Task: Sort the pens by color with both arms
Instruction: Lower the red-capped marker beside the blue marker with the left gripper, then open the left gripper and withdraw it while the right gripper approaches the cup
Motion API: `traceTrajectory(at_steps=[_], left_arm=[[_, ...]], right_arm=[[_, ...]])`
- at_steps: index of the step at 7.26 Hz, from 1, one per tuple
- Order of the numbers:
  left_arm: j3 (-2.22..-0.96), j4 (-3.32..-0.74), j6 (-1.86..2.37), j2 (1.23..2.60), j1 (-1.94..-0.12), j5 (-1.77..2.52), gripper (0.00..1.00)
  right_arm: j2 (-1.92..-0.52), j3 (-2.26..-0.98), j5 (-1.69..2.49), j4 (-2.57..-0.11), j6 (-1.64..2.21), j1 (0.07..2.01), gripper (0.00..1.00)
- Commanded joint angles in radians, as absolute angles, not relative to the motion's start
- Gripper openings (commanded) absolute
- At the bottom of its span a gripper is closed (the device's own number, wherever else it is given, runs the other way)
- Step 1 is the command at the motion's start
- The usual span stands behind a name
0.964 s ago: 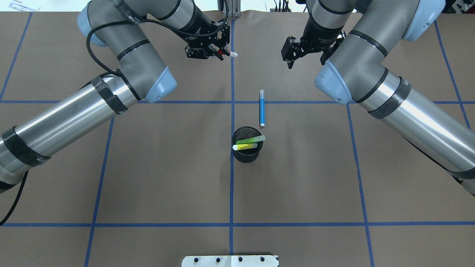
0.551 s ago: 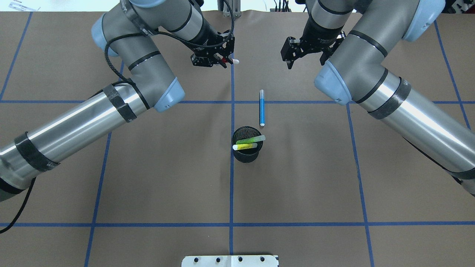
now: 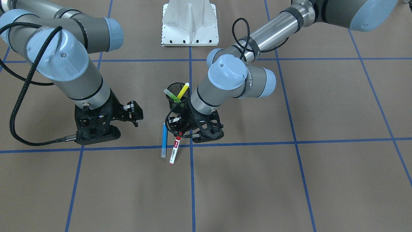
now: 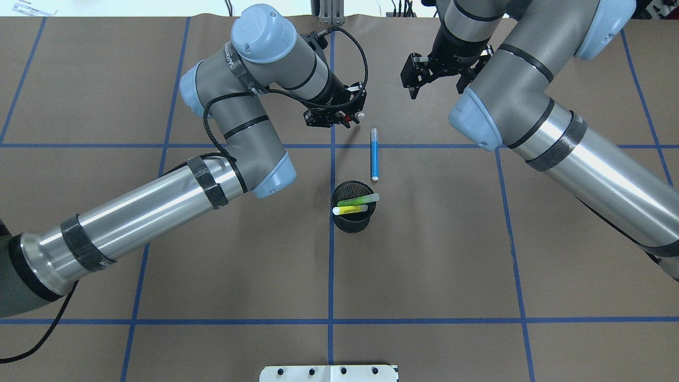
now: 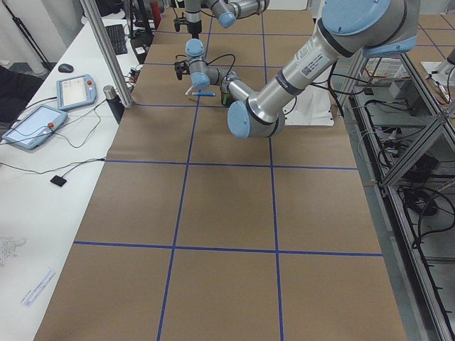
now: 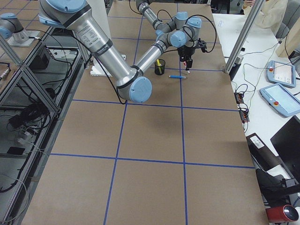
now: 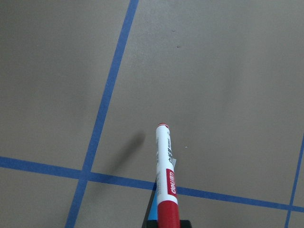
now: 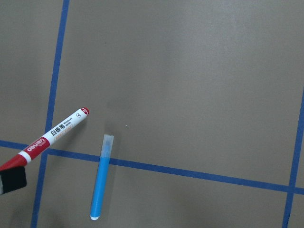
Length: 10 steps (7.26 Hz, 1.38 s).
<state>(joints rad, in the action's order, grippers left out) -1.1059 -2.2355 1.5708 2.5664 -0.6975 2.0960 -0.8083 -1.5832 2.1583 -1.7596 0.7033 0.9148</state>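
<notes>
My left gripper (image 4: 348, 118) is shut on the cap end of the white-barrelled red-capped pen (image 3: 174, 150) and holds it tilted above the table, just left of the blue pen's far end. The pen also shows in the left wrist view (image 7: 166, 180) and the right wrist view (image 8: 53, 137). The blue pen (image 4: 374, 155) lies flat on the table beyond the cup, and shows in the right wrist view (image 8: 101, 178). The green pen (image 4: 358, 200) and yellow pen (image 4: 350, 210) stand in the black mesh cup (image 4: 351, 223). My right gripper (image 4: 412, 91) is open and empty, far right of the blue pen.
The white pedestal base (image 4: 329, 373) sits at the table's near edge. Blue tape lines (image 4: 331, 265) divide the brown table into squares. The left arm's elbow (image 4: 265, 175) hangs over the table left of the cup.
My left gripper has carried the red-capped pen rightward and nearer, across the centre line to beside the blue pen's far end. The right arm has not moved.
</notes>
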Motion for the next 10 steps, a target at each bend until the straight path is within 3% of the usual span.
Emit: traceTrajectory(at_steps=[1, 3, 4, 5, 6, 10], left_arm=[[-1.103, -2.235, 1.526, 2.563, -0.689, 2.094, 0.24], [-1.104, -2.235, 1.506, 2.560, -0.681, 2.095, 0.42], [-1.106, -2.235, 1.505, 2.562, -0.678, 2.095, 0.66], [-1.111, -2.237, 1.506, 2.566, -0.667, 2.095, 0.78], [-1.120, -2.238, 1.505, 2.566, -0.669, 2.095, 0.99], [-1.135, -2.209, 1.332, 2.540, -0.888, 2.407, 0.99]], right_arm=[[-0.807, -1.582, 2.158, -1.759, 0.703, 0.914, 0.99], [-0.804, -1.585, 2.160, -1.756, 0.704, 0.914, 0.99], [-0.804, -1.583, 2.161, -1.753, 0.704, 0.914, 0.99], [-0.802, -1.583, 2.164, -1.749, 0.706, 0.914, 0.99], [-0.799, -1.583, 2.166, -1.746, 0.706, 0.914, 0.99], [-0.790, -1.577, 2.172, -1.647, 0.921, 0.865, 0.98]])
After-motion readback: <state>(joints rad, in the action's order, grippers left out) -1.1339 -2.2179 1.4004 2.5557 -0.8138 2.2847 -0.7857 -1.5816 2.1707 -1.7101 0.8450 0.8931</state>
